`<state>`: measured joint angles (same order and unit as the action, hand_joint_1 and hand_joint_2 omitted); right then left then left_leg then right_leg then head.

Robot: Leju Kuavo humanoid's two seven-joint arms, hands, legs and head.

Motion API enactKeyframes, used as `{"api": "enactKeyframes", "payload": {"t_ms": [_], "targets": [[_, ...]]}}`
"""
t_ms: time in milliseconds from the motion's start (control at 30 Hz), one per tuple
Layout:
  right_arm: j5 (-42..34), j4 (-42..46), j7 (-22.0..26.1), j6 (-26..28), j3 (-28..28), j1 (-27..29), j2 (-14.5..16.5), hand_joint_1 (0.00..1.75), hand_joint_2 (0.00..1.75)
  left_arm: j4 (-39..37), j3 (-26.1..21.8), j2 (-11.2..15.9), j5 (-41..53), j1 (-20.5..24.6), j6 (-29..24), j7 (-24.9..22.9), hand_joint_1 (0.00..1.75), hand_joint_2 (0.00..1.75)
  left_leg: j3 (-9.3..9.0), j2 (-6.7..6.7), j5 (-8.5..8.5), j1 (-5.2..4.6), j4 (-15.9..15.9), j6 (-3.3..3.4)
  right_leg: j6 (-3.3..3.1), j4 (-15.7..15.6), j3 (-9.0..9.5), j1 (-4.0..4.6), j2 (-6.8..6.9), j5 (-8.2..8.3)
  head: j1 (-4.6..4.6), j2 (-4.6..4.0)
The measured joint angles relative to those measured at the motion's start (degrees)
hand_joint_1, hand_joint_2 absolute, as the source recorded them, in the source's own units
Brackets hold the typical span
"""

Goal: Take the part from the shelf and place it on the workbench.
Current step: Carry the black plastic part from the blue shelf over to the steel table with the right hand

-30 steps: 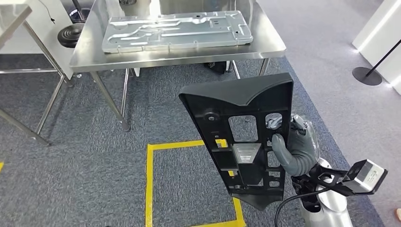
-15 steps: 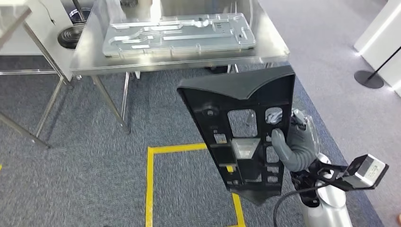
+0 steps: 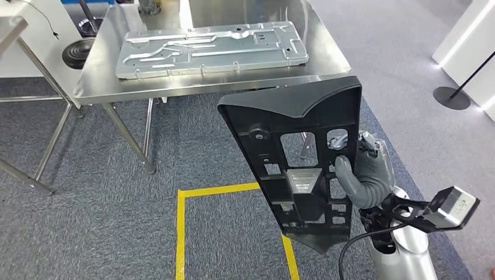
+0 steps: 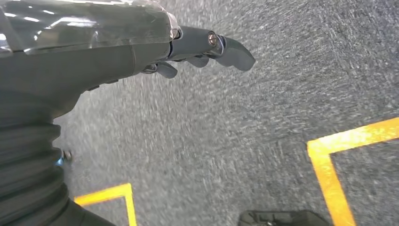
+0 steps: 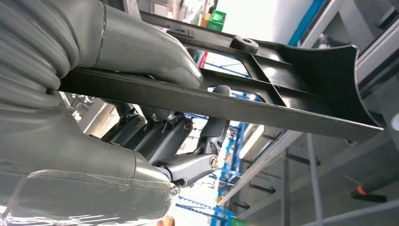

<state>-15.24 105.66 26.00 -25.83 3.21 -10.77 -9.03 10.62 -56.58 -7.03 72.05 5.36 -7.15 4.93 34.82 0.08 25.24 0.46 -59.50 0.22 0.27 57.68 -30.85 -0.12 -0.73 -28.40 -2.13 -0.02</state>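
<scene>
Grey carpet (image 3: 105,227) covers the floor, marked with a square outline of yellow tape (image 3: 181,233). Beyond the tape stands a stainless steel table (image 3: 327,55) on thin metal legs, its top shiny with reflected light. A large flat silver metal panel (image 3: 210,48) with pressed ridges lies on it. At the far left, part of a second metal frame (image 3: 35,134) shows, with a round black object (image 3: 77,52) behind it. To the right, a white wall (image 3: 467,41) meets the carpet near a black post on a round base (image 3: 451,97).

Black part (image 3: 303,157), grey hand (image 3: 365,175), silver workbench (image 3: 327,55), grey speckled carpet (image 3: 105,216), yellow floor tape (image 3: 198,192).
</scene>
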Motion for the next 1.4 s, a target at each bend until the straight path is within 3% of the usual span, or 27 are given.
{"api": "enactKeyframes", "payload": {"t_ms": [100, 167, 267, 300, 333, 367, 433, 500, 567, 667, 733, 800, 833, 867, 933, 1000, 1067, 1167, 1233, 1300, 1333, 1367, 1400], "targets": [[0.1, 0.0, 0.0, 0.0, 0.0, -0.2, 0.0, 1.75, 1.75, 0.0, 0.0, -0.1, 0.0, -0.1, 0.0, 0.0, 0.00, 1.75, -0.31, -0.10, 0.38, -0.02, 0.8, 0.77, 0.98, 0.0, -0.07, -0.09, 0.00, -0.34, 0.00, 0.00], [0.1, 0.0, 0.0, 0.0, 0.0, -0.5, 0.0, 1.75, 1.75, 0.0, -0.1, -0.1, -0.1, 0.0, 0.0, 0.0, 0.00, 1.75, -0.85, -0.10, 0.39, 0.22, 1.4, 1.39, 1.66, 2.8, -1.28, -0.23, 0.21, -1.81, 0.00, 0.00], [0.1, -0.2, 0.0, 0.0, 0.1, -0.8, -0.1, 1.75, 1.75, 0.0, -0.2, -0.2, -0.2, 0.1, 0.0, 0.0, 0.00, 1.75, -1.49, -0.09, 0.93, 0.26, 1.5, 1.82, 2.37, 13.9, -7.80, -0.58, 0.39, -5.82, 0.01, 0.01], [0.1, -0.3, 0.0, 0.0, 0.1, -0.8, -0.1, 1.75, 1.75, 0.0, -0.3, -0.2, -0.2, 0.0, 0.0, 0.0, 0.00, 1.75, -1.77, -0.10, 1.21, 0.26, 1.5, 1.83, 2.53, 16.6, -9.70, -0.70, 0.40, -6.08, 0.01, 0.01], [0.1, -0.4, -0.1, 0.0, 0.1, -0.8, -0.1, 1.75, 1.75, 0.0, -0.3, -0.2, -0.2, 0.0, 0.0, 0.0, 0.00, 1.75, -2.12, -0.12, 1.50, 0.26, 1.4, 1.79, 2.62, 17.0, -10.53, -0.82, 0.43, -5.16, 0.01, 0.00], [0.1, -0.5, -0.1, 0.0, 0.1, -0.9, -0.1, 1.75, 1.75, 0.0, -0.3, -0.2, -0.3, -0.1, 0.0, 0.0, 0.00, 1.75, -2.59, -0.16, 1.85, 0.28, 1.4, 1.70, 2.65, 15.1, -10.14, -0.93, 0.46, -3.17, 0.01, 0.00], [0.1, -0.5, -0.1, 0.0, 0.1, -1.0, -0.1, 1.75, 1.75, 0.0, -0.4, -0.2, -0.3, -0.1, 0.0, 0.0, 0.00, 1.75, -3.60, -0.24, 2.66, 0.26, 1.4, 1.30, 2.54, 7.5, -7.10, -1.10, 0.66, 1.74, 0.01, 0.00], [0.1, -0.5, -0.1, 0.0, 0.1, -1.3, -0.1, 1.75, 1.75, 0.0, -0.4, -0.2, -0.3, 0.0, 0.0, 0.0, 0.00, 1.75, -4.19, -0.29, 3.33, 0.12, 1.4, 0.63, 2.06, 1.8, -4.69, -0.83, 0.80, 3.75, 0.01, 0.01], [0.2, -0.6, -0.1, 0.0, 0.2, -1.4, 0.0, 1.75, 1.75, 0.0, -0.5, -0.2, -0.3, 0.1, 0.0, 0.0, 0.00, 1.75, -4.46, -0.24, 3.66, 0.08, 1.6, -0.05, 1.31, 0.8, -4.32, -0.42, 0.69, 3.23, 0.01, 0.01], [0.4, -0.5, -0.1, 0.0, 0.2, -1.5, 0.0, 1.75, 1.75, 0.0, -0.7, -0.2, -0.3, 0.2, 0.0, 0.0, 0.00, 1.75, -4.28, -0.11, 4.83, 0.19, 0.1, -0.93, 0.08, 0.2, -3.39, -0.64, 0.58, 2.92, 0.01, 0.00], [0.4, -0.5, -0.1, 0.0, 0.4, -1.6, 0.0, 1.75, 1.75, 0.0, -0.7, -0.2, -0.3, 0.2, 0.0, 0.0, 0.00, 1.75, -1.19, -0.11, 7.46, 0.25, -6.2, -1.30, -0.65, -0.1, -2.60, -0.60, 0.66, 2.52, -0.01, 0.00], [0.4, -0.5, -0.1, 0.0, 0.5, -1.6, 0.0, 1.75, 1.75, 0.0, -0.7, -0.3, -0.3, 0.1, 0.0, 0.0, 0.00, 1.75, 3.44, -0.10, 9.60, 0.26, -13.7, -1.46, -1.06, -0.1, -2.03, -0.35, 0.63, 2.00, -0.01, 0.01], [0.4, -0.5, -0.1, 0.0, 0.6, -1.5, 0.0, 1.75, 1.75, 0.0, -0.7, -0.3, -0.3, 0.0, 0.0, 0.0, 0.00, 1.75, 4.91, -0.10, 9.32, 0.25, -15.4, -1.43, -1.13, -0.1, -1.69, -0.22, 0.55, 1.71, -0.01, 0.01], [0.5, -0.5, -0.1, 0.1, 0.7, -1.5, 0.0, 1.75, 1.75, 0.0, -0.7, -0.3, -0.3, 0.0, 0.0, 0.0, 0.00, 1.75, 5.36, -0.10, 7.96, 0.24, -14.9, -1.32, -1.15, -0.1, -1.27, -0.11, 0.46, 1.41, -0.01, 0.01], [0.5, -0.5, -0.1, 0.1, 0.8, -1.4, 0.0, 1.75, 1.75, 0.0, -0.7, -0.2, -0.2, -0.1, 0.0, 0.0, 0.00, 1.75, 3.26, -0.12, 2.91, 0.14, -8.1, -0.72, -1.07, -0.1, -0.15, 0.08, 0.32, 0.66, -0.01, 0.00], [0.5, -0.5, -0.1, 0.1, 0.9, -1.4, 0.0, 1.75, 1.75, 0.0, -0.7, -0.2, -0.2, 0.0, 0.0, 0.0, 0.00, 1.75, 0.52, -0.14, -0.14, -0.13, -1.3, -0.08, -0.68, 0.0, 0.67, 0.39, 0.20, -0.08, 0.00, 0.00], [0.5, -0.5, -0.1, 0.1, 0.9, -1.4, 0.0, 1.75, 1.75, 0.0, -0.7, -0.2, -0.1, 0.0, 0.0, 0.0, 0.00, 1.75, -0.31, -0.16, 0.00, -0.39, 0.3, 0.34, -0.12, -0.1, 0.84, 0.48, 0.10, -0.44, -0.01, 0.00], [0.5, -0.3, -0.1, 0.1, 0.9, -1.4, 0.0, 1.75, 1.75, 0.0, -0.7, -0.3, -0.1, 0.0, 0.0, 0.1, 0.00, 1.75, -0.88, -0.13, -0.03, 0.00, 1.3, 1.13, 0.80, 0.8, 0.57, 0.40, 0.19, -1.27, 0.00, 0.00], [0.5, -0.3, -0.1, 0.1, 0.9, -1.4, 0.0, 1.75, 1.75, 0.0, -0.8, -0.3, -0.1, 0.1, 0.0, 0.1, 0.00, 1.75, -1.40, -0.10, 0.00, 0.21, 1.9, 1.57, 1.47, 6.3, -2.26, 0.08, 0.31, -3.83, 0.01, 0.00], [0.5, -0.3, -0.1, 0.1, 1.0, -1.2, 0.0, 1.75, 1.75, 0.0, -0.8, -0.3, 0.0, 0.1, 0.0, 0.1, 0.00, 1.75, -1.68, -0.09, 0.35, 0.21, 1.9, 1.74, 2.06, 14.2, -7.05, -0.36, 0.37, -6.49, 0.01, 0.00], [0.5, -0.3, -0.1, 0.2, 1.0, -1.1, 0.0, 1.75, 1.75, 0.0, -0.8, -0.3, 0.0, 0.1, 0.0, 0.1, 0.00, 1.75, -1.91, -0.10, 0.57, 0.24, 1.9, 1.71, 2.31, 16.4, -8.76, -0.60, 0.39, -6.46, 0.01, 0.01], [0.5, -0.3, -0.1, 0.2, 1.0, -1.0, 0.0, 1.75, 1.75, 0.0, -0.8, -0.3, 0.0, 0.0, 0.0, 0.1, 0.00, 1.75, -2.24, -0.13, 0.84, 0.29, 1.9, 1.61, 2.53, 16.2, -9.33, -0.85, 0.43, -5.16, 0.01, 0.01], [0.5, -0.3, -0.1, 0.2, 1.0, -1.0, 0.0, 1.75, 1.75, 0.0, -0.8, -0.3, 0.0, 0.0, 0.0, 0.0, 0.00, 1.75, -2.69, -0.17, 1.17, 0.38, 1.8, 1.45, 2.72, 13.7, -8.70, -1.10, 0.51, -2.76, 0.01, 0.01]]}}
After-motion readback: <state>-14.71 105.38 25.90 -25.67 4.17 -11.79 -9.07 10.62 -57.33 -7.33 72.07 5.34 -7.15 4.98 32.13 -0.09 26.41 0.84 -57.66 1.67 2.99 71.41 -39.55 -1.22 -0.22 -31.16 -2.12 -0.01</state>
